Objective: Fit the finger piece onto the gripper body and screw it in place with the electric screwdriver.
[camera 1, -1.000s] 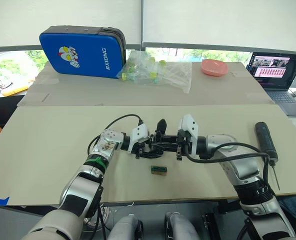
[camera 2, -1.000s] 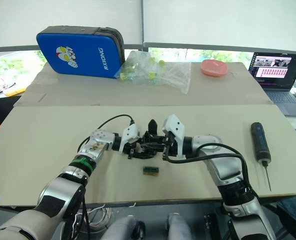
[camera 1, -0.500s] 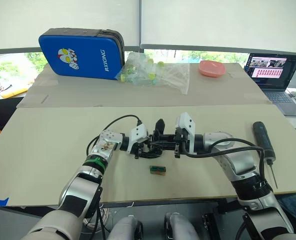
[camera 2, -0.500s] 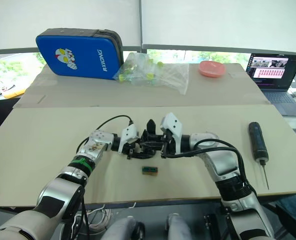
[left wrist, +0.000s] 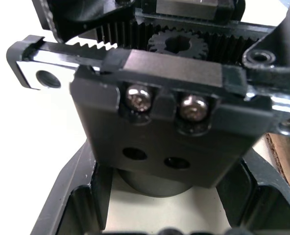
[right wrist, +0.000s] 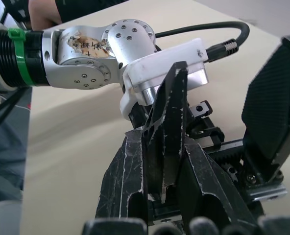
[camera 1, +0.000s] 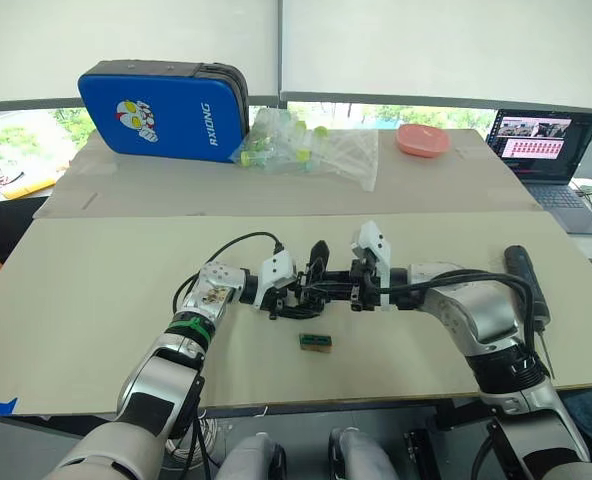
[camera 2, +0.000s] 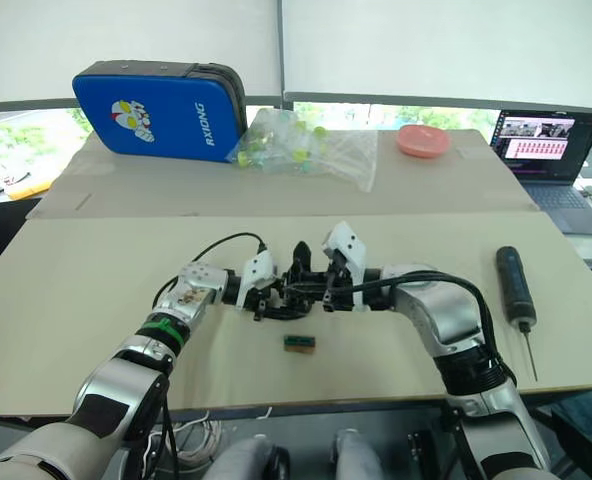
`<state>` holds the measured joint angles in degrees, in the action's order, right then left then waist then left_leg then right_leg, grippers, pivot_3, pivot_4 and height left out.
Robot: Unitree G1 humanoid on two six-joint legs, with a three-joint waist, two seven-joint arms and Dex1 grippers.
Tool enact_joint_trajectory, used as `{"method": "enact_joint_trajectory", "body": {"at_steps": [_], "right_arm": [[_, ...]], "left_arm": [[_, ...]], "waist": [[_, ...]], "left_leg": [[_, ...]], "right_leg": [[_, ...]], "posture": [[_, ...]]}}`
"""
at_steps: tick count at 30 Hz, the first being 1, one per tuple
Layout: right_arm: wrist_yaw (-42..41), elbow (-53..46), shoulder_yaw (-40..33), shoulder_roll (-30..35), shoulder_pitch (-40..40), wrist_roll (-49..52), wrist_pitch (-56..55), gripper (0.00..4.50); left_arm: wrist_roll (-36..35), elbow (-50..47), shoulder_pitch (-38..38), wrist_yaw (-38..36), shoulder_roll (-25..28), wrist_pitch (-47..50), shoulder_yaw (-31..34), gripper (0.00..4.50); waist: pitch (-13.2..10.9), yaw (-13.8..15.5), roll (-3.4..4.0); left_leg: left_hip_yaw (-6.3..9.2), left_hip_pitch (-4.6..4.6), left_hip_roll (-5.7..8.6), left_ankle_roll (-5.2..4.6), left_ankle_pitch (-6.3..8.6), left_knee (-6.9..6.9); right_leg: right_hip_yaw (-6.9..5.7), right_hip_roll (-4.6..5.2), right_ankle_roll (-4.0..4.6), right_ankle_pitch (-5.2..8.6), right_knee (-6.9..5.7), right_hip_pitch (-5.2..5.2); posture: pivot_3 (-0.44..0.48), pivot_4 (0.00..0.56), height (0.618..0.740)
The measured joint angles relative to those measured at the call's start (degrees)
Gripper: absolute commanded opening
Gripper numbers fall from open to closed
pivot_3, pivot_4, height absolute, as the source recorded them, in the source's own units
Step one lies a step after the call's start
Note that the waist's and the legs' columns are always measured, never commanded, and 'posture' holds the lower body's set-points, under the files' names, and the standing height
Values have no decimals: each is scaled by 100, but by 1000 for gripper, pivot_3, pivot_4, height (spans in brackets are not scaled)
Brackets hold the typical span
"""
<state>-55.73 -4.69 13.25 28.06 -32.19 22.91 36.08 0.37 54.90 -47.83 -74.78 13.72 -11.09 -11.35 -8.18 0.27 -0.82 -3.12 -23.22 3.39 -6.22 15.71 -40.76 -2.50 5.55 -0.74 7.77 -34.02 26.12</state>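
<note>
My two tools meet over the middle of the desk (camera 1: 96,300). The left tool (camera 1: 288,293) is closed around the gripper body (left wrist: 159,105), a chunky black block with toothed racks, a small gear and two screw heads showing on its face; its one pointed finger (camera 1: 318,256) sticks up just beyond my left tool. The right tool (camera 1: 338,291) is clamped on the finger piece (right wrist: 167,127), a narrow black wedge, and holds it right against the gripper body, directly opposite the left tool.

Both parts look like hard, rigid plastic and metal, and I judge them light. The finger piece tapers to a tip and looks smooth, so it could pivot or slip; I would grip it on its broad flat sides near the thick end, leaving its mounting end free. The gripper body is best held by its solid lower casing, away from the racks and gear, which may slide.

The electric screwdriver (camera 2: 513,285) lies on the desk well off to the right of my right tool, untouched, with its thin bit pointing toward me. A small green-and-brown block (camera 1: 316,341) lies on the desk just on my side of both tools.
</note>
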Motion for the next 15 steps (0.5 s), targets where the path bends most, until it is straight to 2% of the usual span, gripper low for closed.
{"method": "enact_joint_trajectory", "body": {"at_steps": [4,15], "right_arm": [[8,9,240,67,-8,-343,-692,411],[-202,90,579,248,-427,-544,-676,411]], "left_arm": [[0,1,22,48,44,17,14,2329],[-6,0,39,49,52,33,18,2329]], "waist": [[3,-39,-2],[7,-60,-2]], "left_leg": [[-2,13,-1,2,-1,-2],[-3,21,-3,2,-1,-1]], "right_leg": [[0,-1,-1,1,-4,-9],[-1,-1,-1,1,-2,-14]], "posture": [[0,150,740],[0,150,740]]}}
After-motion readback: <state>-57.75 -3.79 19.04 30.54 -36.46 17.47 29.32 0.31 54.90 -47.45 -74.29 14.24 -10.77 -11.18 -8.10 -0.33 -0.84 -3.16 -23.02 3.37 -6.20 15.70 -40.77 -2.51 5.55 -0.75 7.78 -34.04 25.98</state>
